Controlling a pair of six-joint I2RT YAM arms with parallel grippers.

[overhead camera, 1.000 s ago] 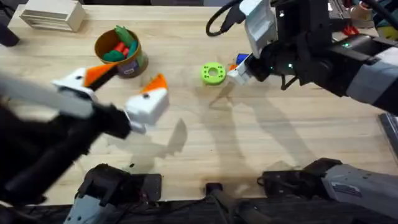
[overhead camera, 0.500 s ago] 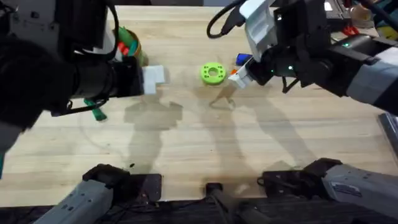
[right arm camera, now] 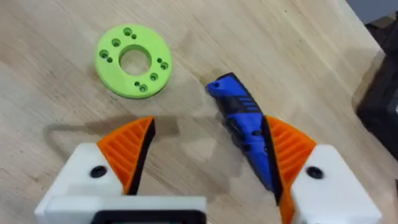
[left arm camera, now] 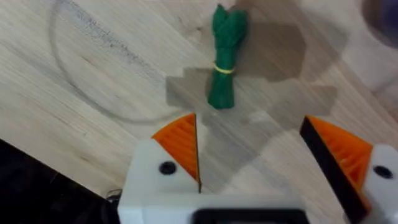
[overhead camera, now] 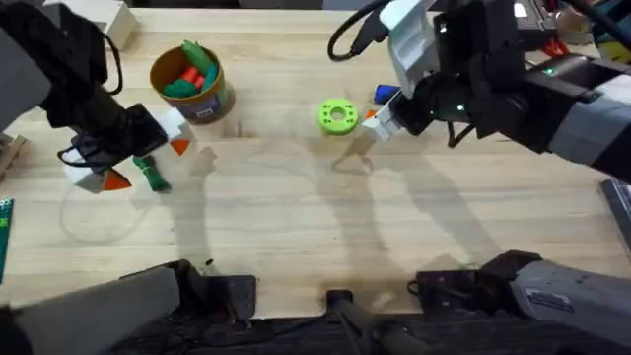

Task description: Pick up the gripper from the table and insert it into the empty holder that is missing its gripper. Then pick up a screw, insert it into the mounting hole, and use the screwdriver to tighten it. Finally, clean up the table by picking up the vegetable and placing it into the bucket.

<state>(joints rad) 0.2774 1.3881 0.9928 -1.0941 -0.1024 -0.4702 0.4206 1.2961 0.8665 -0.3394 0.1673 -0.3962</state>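
The vegetable (overhead camera: 154, 179), a green bundle tied with a yellow band (left arm camera: 224, 56), lies on the wooden table at the left. My left gripper (overhead camera: 148, 164) hovers just over it, open, and its orange pads (left arm camera: 180, 142) stand a little short of the bundle. The bucket (overhead camera: 212, 99), yellow-rimmed, holds red and green vegetables behind the left gripper. The blue screwdriver (overhead camera: 385, 94) lies on the table, and my right gripper (right arm camera: 208, 149) stands open above it, one orange pad (right arm camera: 287, 149) beside its body (right arm camera: 242, 118). The loose gripper, the holder and the screw are out of view.
A flat bright green ring (overhead camera: 337, 115) with small holes (right arm camera: 132, 60) lies left of the right gripper. A slatted wooden block (overhead camera: 84, 25) sits at the far left corner. The arm bases stand along the table's front edge.
The left arm has swung from close under the camera out to the left and come down over the green vegetable. The right arm has barely moved.
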